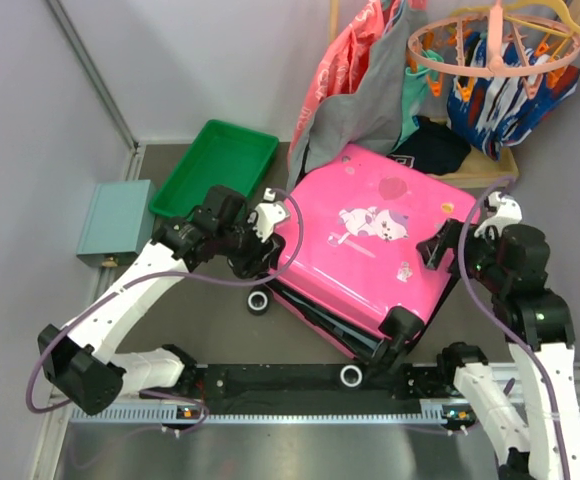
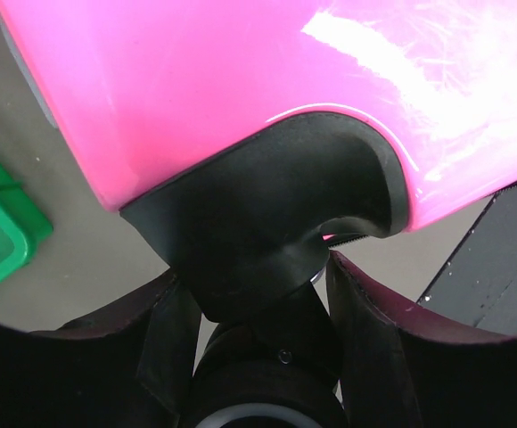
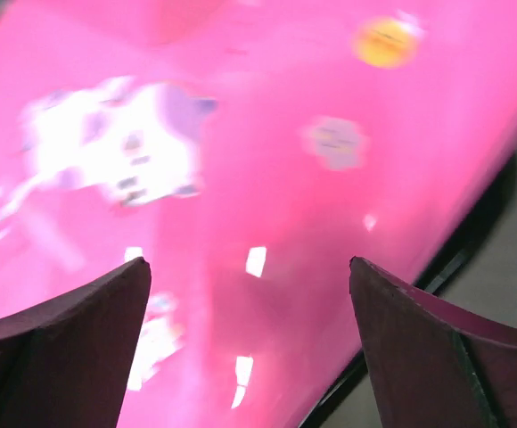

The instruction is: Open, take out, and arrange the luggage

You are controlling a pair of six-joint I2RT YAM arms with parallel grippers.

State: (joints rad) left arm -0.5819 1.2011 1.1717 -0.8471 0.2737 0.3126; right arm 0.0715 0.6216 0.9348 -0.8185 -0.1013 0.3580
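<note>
- luggage (image 1: 370, 240): centre of the top view, lying flat, sticker side up.
- left gripper (image 1: 258, 262): at the luggage's left corner, jaws partly closed. In the wrist view the fingers (image 2: 374, 339) press on both sides of the black wheel mount (image 2: 267, 232).
- right gripper (image 1: 438, 245): over the right edge of the lid, jaws spread wide, nothing held. Its wrist view is blurred.
- tray (image 1: 215, 165): upper left, not touching the luggage.

The top camera looks down from above and behind my bases over the whole table (image 1: 205, 325). My left wrist camera is very near one black wheel housing (image 2: 267, 205) of the luggage (image 1: 370, 240). My right wrist camera faces its pink lid (image 3: 267, 160) closely. All views share the luggage.
</note>
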